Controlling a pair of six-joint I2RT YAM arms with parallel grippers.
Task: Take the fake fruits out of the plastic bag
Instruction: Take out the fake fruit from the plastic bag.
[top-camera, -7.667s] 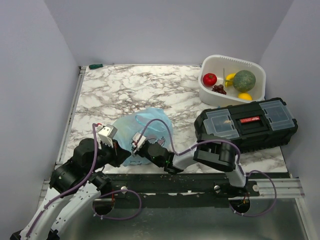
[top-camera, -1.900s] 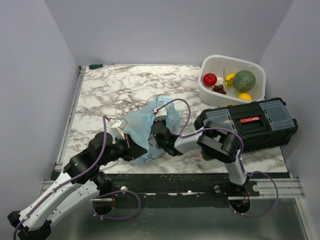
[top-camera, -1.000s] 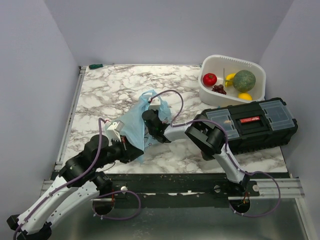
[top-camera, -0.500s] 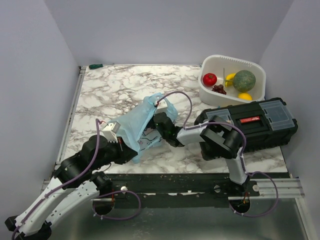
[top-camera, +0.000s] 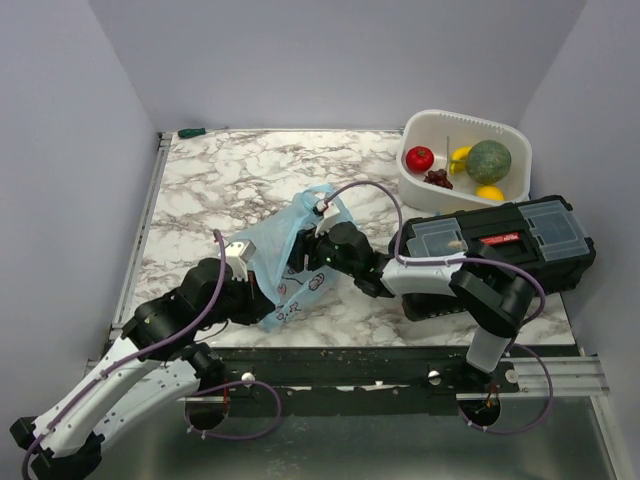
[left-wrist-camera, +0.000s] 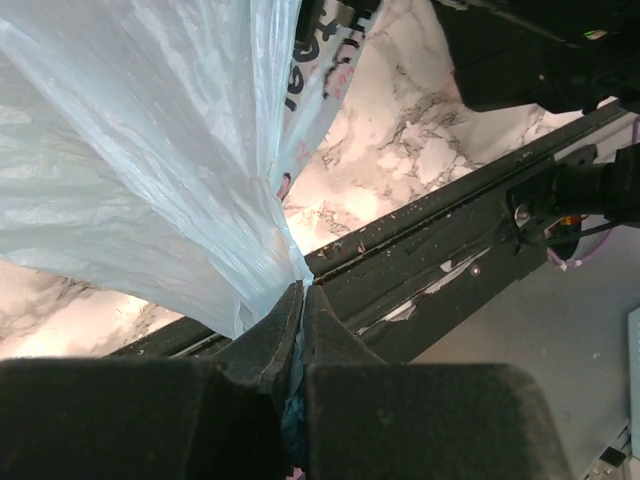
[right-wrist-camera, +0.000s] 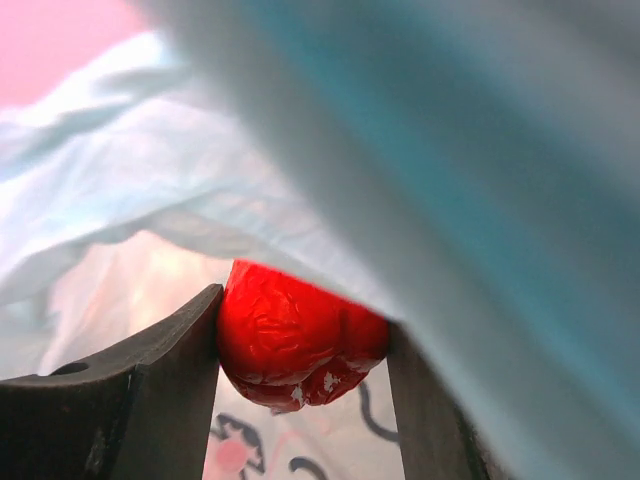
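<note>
The light-blue plastic bag (top-camera: 278, 243) is crumpled between both grippers over the near middle of the table. My left gripper (top-camera: 262, 297) is shut on the bag's lower edge; in the left wrist view the jaws (left-wrist-camera: 302, 292) pinch the film (left-wrist-camera: 130, 150). My right gripper (top-camera: 308, 258) is inside the bag's mouth. In the right wrist view it (right-wrist-camera: 303, 332) is shut on a wrinkled red fruit (right-wrist-camera: 290, 345), with bag film (right-wrist-camera: 450, 120) draped over it. A red tomato (top-camera: 420, 158), banana (top-camera: 460, 155), green melon (top-camera: 489, 160), citrus (top-camera: 490, 193) and grapes (top-camera: 437, 179) lie in the white tub (top-camera: 460, 116).
A black toolbox (top-camera: 500, 245) with clear lid compartments lies right of the bag, under my right arm's elbow. The white tub stands behind it at the back right. A small green object (top-camera: 191, 132) lies at the back left corner. The table's front edge is close below the bag.
My left gripper has raised the bag's edge off the table. In the last half second my right arm's elbow swung right over the toolbox and the bag shifted slightly right.
</note>
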